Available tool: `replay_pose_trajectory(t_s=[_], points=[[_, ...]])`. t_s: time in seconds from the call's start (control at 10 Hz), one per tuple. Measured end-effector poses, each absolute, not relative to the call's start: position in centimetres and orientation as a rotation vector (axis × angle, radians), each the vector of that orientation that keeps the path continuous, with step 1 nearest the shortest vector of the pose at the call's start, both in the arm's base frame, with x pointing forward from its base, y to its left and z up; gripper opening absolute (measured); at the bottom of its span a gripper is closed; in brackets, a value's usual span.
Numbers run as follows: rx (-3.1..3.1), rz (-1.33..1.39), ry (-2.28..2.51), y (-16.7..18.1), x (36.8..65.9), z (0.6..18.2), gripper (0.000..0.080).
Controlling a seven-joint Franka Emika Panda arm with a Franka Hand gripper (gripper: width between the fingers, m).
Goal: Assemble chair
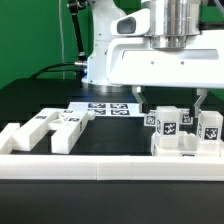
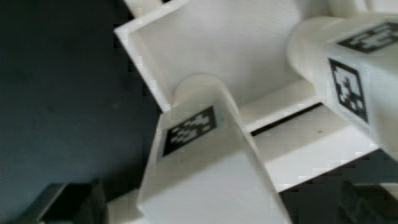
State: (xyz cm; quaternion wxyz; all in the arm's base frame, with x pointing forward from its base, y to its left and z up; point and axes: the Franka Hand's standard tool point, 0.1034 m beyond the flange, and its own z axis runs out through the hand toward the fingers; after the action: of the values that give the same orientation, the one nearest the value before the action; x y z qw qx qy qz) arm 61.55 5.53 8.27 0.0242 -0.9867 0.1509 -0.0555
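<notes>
The chair parts are white plastic pieces with square tags. In the exterior view a slab [image 1: 186, 150] lies at the right with tagged upright posts [image 1: 166, 121] on it. My gripper [image 1: 171, 106] is lowered over them, with its dark fingers [image 1: 139, 99] standing wide apart on either side of the left post. In the wrist view a tagged white post [image 2: 192, 132] runs down between the jaws of the gripper [image 2: 222, 207]. A second tagged post [image 2: 349, 84] and the slab [image 2: 214, 50] lie beyond. The gripper looks open and touches nothing that I can see.
Several loose white chair parts [image 1: 62, 129] lie at the exterior view's left. The marker board [image 1: 110, 107] lies in the middle at the back. A long white border rail [image 1: 100, 170] runs along the front. The robot base stands behind.
</notes>
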Motion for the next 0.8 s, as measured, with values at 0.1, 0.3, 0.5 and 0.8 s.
replay_pose_trajectory(t_s=[0.1,0.3,0.5,0.8], points=[[-3.084,-0.185,0.324,5.47,61.49,8.13,0.0649],[-3.115,-0.193,0.155,5.47,61.64,8.37,0.0649],[-3.134,-0.196,-0.069,5.27,61.69,8.4,0.0537],[-3.136,-0.197,-0.084,5.29,61.7,8.41,0.0292]])
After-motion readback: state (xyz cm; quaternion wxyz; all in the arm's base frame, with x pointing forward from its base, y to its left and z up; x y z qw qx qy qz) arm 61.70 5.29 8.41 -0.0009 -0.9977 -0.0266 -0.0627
